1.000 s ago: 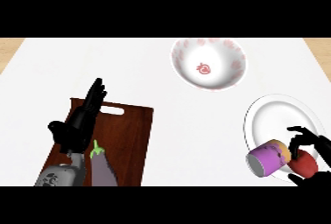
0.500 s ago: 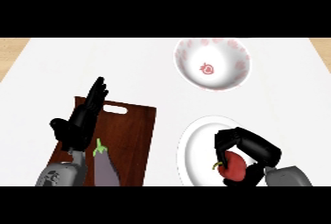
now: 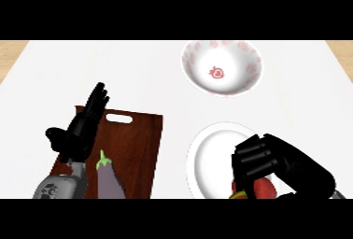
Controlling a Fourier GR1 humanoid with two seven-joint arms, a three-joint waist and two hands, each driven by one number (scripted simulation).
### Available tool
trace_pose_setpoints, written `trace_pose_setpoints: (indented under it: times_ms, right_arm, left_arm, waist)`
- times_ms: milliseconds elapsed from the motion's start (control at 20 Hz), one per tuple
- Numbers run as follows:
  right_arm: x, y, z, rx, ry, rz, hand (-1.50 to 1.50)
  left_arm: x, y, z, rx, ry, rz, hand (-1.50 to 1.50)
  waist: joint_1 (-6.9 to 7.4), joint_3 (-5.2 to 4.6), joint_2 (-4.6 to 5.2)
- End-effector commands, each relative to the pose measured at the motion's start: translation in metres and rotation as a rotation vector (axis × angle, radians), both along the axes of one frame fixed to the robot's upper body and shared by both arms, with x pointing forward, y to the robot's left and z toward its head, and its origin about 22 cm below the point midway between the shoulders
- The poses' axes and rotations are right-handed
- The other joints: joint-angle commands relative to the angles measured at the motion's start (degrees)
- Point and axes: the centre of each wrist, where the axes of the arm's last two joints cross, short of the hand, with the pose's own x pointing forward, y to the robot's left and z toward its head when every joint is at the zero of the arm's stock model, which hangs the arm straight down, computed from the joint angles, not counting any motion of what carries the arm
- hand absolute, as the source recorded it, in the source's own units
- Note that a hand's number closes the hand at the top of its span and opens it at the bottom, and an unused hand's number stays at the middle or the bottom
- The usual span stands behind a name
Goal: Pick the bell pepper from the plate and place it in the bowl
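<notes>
In the head view, the right hand (image 3: 276, 163) curled around the red bell pepper (image 3: 263, 187) above the white plate (image 3: 210, 161), lower right. The lift was under way; the carry to the bowl (image 3: 224, 67), upper centre, remained. The left hand (image 3: 82, 128) rested open at left.

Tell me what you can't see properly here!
- Pepper: head view, mostly hidden under the right hand and cut by the lower edge.
- Plate: right side hidden by that hand.
- Eggplant: lower end cut off at the bottom.
</notes>
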Motion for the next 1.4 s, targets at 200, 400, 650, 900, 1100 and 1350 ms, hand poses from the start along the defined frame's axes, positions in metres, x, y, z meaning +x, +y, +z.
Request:
trace_pose_setpoints:
  times_ms: [200, 400, 650, 900, 1100, 1350]
  right_arm:
    - [-0.02, -0.001, 0.096, -0.033, -0.109, -0.141, 1.5]
    - [-0.015, 0.027, 0.129, -0.017, -0.083, -0.197, 1.5]
    - [0.013, 0.035, 0.156, 0.002, -0.074, -0.284, 1.5]
    - [0.062, 0.053, 0.175, -0.042, -0.049, -0.332, 1.5]
    - [0.084, 0.047, 0.156, -0.202, -0.169, -0.458, 1.5]
    - [0.122, 0.046, 0.153, -0.298, -0.27, -0.521, 1.5]
  left_arm:
    - [0.005, -0.011, 0.007, 0.002, -0.016, 0.001, 0.0]
    - [0.004, -0.001, 0.009, -0.006, -0.004, -0.008, 0.0]
    - [-0.001, -0.011, -0.002, 0.01, -0.008, -0.026, 0.0]
    - [0.011, -0.004, -0.006, 0.0, -0.005, -0.031, 0.0]
    - [0.013, -0.004, 0.006, 0.009, -0.019, -0.03, 0.0]
    - [0.011, -0.022, -0.003, 0.004, -0.021, -0.038, 0.0]
  waist:
    - [0.51, 0.02, 0.22]
    - [0.83, 0.03, 0.19]
    - [0.93, 0.07, 0.27]
    - [1.09, 0.06, 0.42]
    - [1.75, 0.07, 0.69]
    - [1.76, 0.07, 0.78]
